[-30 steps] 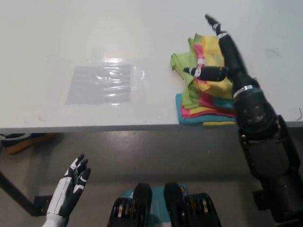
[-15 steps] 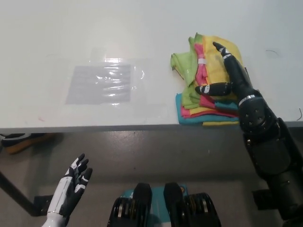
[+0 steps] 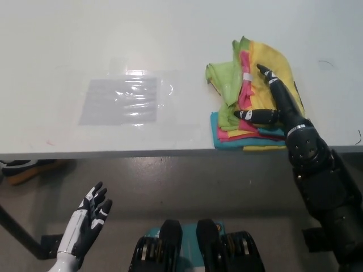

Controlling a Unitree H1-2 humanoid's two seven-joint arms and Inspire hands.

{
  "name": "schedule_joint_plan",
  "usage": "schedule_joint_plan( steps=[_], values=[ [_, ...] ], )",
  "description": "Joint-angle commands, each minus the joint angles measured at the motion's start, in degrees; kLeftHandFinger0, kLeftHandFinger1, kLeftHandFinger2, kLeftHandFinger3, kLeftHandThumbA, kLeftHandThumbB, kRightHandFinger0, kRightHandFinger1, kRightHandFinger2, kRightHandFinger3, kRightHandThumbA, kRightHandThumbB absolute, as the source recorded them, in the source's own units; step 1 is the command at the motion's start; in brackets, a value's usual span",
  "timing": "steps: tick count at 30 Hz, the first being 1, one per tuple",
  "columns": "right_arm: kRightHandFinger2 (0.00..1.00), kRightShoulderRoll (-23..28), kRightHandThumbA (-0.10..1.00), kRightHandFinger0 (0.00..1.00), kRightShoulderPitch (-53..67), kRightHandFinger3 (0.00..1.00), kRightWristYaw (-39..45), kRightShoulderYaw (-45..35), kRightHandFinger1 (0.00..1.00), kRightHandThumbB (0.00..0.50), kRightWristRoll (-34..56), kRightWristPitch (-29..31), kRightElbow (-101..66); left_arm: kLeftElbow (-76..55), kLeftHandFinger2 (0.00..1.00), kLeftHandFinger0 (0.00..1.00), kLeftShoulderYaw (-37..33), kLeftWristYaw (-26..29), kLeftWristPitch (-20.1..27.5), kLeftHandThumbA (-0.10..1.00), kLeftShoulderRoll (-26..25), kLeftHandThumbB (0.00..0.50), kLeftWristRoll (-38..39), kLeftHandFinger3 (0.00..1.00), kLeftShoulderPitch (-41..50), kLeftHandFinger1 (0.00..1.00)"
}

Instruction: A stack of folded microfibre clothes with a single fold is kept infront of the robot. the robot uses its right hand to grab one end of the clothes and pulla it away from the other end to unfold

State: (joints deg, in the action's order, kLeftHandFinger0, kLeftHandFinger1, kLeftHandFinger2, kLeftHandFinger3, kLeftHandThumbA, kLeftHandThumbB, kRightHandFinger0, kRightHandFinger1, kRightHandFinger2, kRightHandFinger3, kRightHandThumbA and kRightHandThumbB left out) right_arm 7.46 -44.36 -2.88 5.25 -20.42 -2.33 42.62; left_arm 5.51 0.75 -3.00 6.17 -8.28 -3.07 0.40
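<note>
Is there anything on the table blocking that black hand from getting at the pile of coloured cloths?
Nothing visible does. The right hand is already over the stack of cloths, fingers apart on top. The only other thing on the table is a clear plastic sheet, well off to the left. The left hand rests below the table edge.

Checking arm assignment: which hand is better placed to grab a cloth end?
Right. The black right hand is open over the cloth stack; the white left hand hangs below the table edge, far off.
</note>
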Motion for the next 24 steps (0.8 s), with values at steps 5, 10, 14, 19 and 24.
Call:
schedule_joint_plan(
  steps=[5,10,14,19,24],
  values=[
    [1.00,0.0,0.89,1.00,-2.4,1.00,-0.2,-0.7,1.00,0.359,3.4,2.8,3.2,-1.3,1.00,1.00,0.0,-0.5,1.5,0.83,-0.8,0.158,0.2,1.00,-1.9,1.00],
    [0.24,-1.2,-0.08,0.02,-3.7,0.28,-11.6,-0.6,0.10,0.200,-0.6,1.5,8.0,-1.4,1.00,1.00,0.2,-0.6,0.8,0.84,-0.9,0.173,0.5,1.00,-2.4,1.00],
    [0.72,-0.8,-0.10,0.01,-3.7,0.77,-13.3,-0.5,0.39,0.158,-0.4,2.6,9.0,-1.8,1.00,1.00,0.2,-0.8,0.2,0.83,-0.8,0.164,0.6,1.00,-2.4,1.00],
    [0.80,-0.1,-0.10,0.04,-3.4,0.85,-14.5,-1.2,0.45,0.167,1.1,5.0,9.2,-1.5,1.00,1.00,0.5,-1.3,-0.2,0.82,-0.9,0.152,1.1,1.00,-2.9,1.00],
    [0.88,0.7,-0.10,0.06,-4.0,0.87,-16.3,-2.4,0.49,0.156,2.4,6.7,10.9,-0.9,1.00,1.00,0.5,-1.0,0.5,0.82,-1.3,0.118,0.4,1.00,-3.9,1.00]
  ],
)
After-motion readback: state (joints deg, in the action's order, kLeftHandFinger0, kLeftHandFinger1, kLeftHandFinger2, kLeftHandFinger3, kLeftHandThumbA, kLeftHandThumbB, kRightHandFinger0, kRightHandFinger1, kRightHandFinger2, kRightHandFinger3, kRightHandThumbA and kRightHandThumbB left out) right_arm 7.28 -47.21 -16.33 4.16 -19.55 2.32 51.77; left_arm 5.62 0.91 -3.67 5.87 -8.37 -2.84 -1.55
